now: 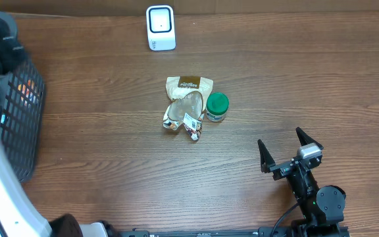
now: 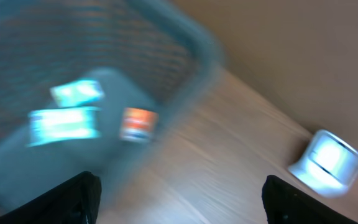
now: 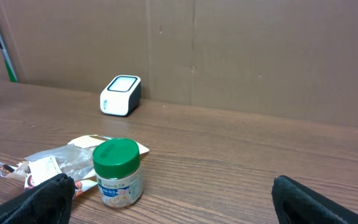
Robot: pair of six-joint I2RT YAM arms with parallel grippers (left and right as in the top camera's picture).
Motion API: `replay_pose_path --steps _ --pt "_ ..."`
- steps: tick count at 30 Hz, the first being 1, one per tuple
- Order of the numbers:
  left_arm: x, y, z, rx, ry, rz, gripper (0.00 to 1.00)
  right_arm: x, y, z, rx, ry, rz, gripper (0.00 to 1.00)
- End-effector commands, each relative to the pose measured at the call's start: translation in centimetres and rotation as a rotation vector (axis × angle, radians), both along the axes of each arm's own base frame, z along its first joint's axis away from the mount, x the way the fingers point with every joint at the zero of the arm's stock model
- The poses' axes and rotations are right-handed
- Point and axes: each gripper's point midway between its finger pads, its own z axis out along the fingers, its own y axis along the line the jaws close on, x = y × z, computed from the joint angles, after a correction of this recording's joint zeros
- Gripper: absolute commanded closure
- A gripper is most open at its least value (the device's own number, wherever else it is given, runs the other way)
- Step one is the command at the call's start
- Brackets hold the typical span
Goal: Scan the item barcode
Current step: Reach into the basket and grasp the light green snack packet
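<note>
**Step in hand:** pick-up of the next item. Neither pincer holds anything.

- The right pincer (image 1: pixel 281 145) stands wide and empty at 5 o'clock on the desk (image 1: pixel 110 151), with its tips aimed toward 11 o'clock.
- The left pincer (image 2: pixel 179 186) is spread wide with nothing between its fingers. Its view is blurred and looks onto the basket (image 1: pixel 25 112) at 9 o'clock.

**Items:**

- The jar (image 1: pixel 216 106) stands upright at desk centre, green lid up.
- The bag (image 1: pixel 189 85) lies flat and crumpled, touching the jar at the jar's 9 o'clock side. A white label (image 1: pixel 191 120) shows at the bag's 6 o'clock end.
- The scanner (image 1: pixel 161 27) stands at 12 o'clock, well apart from both.

**Next move (judgement):** the left pincer is the nearer one.

1. Reach the left pincer down into the basket.
2. Close on one of the packets.
3. Lift and carry toward 12 o'clock.
4. Turn the barcode to the scanner window.

The position of the jar's barcode cannot be told.

**Obstructions:**

- The bag presses against the jar, so a finger entering at 9 o'clock may snag the film.
- Nothing stands between the jar and the scanner.
- The basket holds several packets (image 2: pixel 64 123), too blurred to identify.
</note>
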Motion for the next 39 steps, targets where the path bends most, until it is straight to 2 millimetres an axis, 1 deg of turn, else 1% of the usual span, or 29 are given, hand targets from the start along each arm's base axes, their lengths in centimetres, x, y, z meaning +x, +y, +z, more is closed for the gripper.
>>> replay_pose_path --steps 1,4,5,6,7,8,10,11,15,18,20,23,26,27,30,32,34,35,36,37,39 --pt "-1.4 7.0 -1.9 0.052 0.077 0.154 0.11 0.1 -0.2 -0.2 0.002 -0.002 -0.009 0.00" --pt "-0.5 11.7 -3.8 0.062 0.091 0.217 0.06 0.1 -0.2 -0.2 0.002 -0.002 -0.009 0.00" --pt "-0.3 12.6 -4.4 0.063 0.098 0.225 0.05 0.1 -0.2 -0.2 0.002 -0.002 -0.008 0.00" --pt "0.3 14.5 -6.3 0.055 0.126 0.241 0.04 0.1 -0.2 -0.2 0.002 -0.002 -0.008 0.00" --pt "0.7 15.2 -7.4 0.048 0.147 0.240 0.04 0.1 -0.2 -0.2 0.002 -0.002 -0.009 0.00" --pt "1.1 16.0 -9.1 0.035 0.180 0.237 0.04 0.1 -0.2 -0.2 0.002 -0.002 -0.008 0.00" --pt "1.8 16.6 -11.7 0.017 0.239 0.218 0.04 0.1 -0.2 -0.2 0.002 -0.002 -0.008 0.00" --pt "2.5 17.2 -14.9 -0.003 0.311 0.188 0.05 0.1 -0.2 -0.2 0.002 -0.002 -0.008 0.00" --pt "3.3 18.5 -20.4 -0.047 0.409 0.193 0.06 0.1 -0.2 -0.2 0.002 -0.002 -0.009 0.00" --pt "3.6 19.5 -24.0 -0.069 0.464 0.200 0.07 0.1 -0.2 -0.2 0.002 -0.002 -0.009 0.00" --pt "3.7 19.9 -26.7 -0.087 0.507 0.190 0.08 0.1 -0.2 -0.2 0.002 -0.002 -0.009 0.00" --pt "3.6 20.1 -29.6 -0.116 0.552 0.184 0.11 0.1 -0.2 -0.2 0.002 -0.002 -0.009 0.00" --pt "3.5 20.1 -32.4 -0.145 0.597 0.179 0.12 0.1 -0.2 -0.2 0.002 -0.002 -0.009 0.00" --pt "3.4 20.2 -33.6 -0.154 0.620 0.180 0.14 0.1 -0.2 -0.2 0.002 -0.002 -0.009 0.00" --pt "2.5 20.7 -35.7 -0.148 0.678 0.203 0.14 0.1 -0.2 -0.2 0.002 -0.002 -0.008 0.00" --pt "2.2 20.9 -36.6 -0.159 0.688 0.207 0.14 0.1 -0.2 -0.2 0.002 -0.002 -0.009 0.00" --pt "1.8 21.1 -37.4 -0.173 0.701 0.210 0.22 0.1 -0.2 -0.2 0.002 -0.002 -0.008 0.00" --pt "1.6 21.1 -37.8 -0.181 0.708 0.212 0.28 0.1 -0.2 -0.2 0.002 -0.002 -0.009 0.00" --pt "1.4 21.1 -38.1 -0.186 0.715 0.212 0.40 0.1 -0.2 -0.2 0.002 -0.002 -0.009 0.00" --pt "1.2 21.0 -38.4 -0.200 0.720 0.210 0.60 0.1 -0.2 -0.2 0.002 -0.002 -0.009 0.00" --pt "1.4 20.7 -38.5 -0.217 0.710 0.202 0.91 0.1 -0.2 -0.2 0.002 -0.002 -0.009 0.00"
